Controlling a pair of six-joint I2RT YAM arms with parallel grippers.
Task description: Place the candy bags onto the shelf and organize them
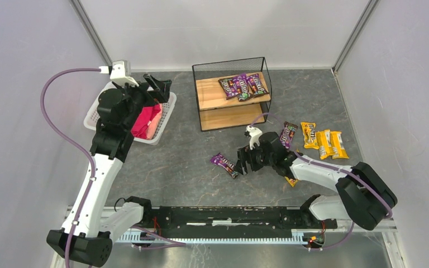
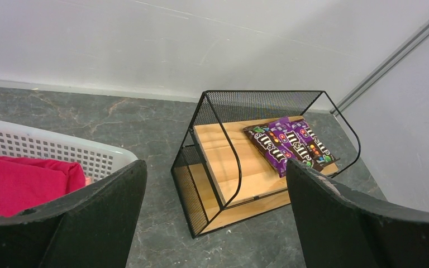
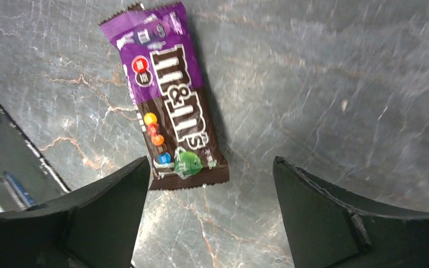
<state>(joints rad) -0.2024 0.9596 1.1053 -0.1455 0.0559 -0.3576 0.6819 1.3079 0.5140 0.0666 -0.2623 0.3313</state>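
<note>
purple bag (image 3: 167,100), white "m&m's" lettering

Grey table (image 1: 179,167): shelf (image 1: 209,94), basket (image 1: 166,118), candy bags (image 1: 324,143)

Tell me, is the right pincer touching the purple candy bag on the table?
Cannot tell. In the right wrist view one finger of the open right pincer covers a corner of the purple candy bag, but its height is unclear.
</note>
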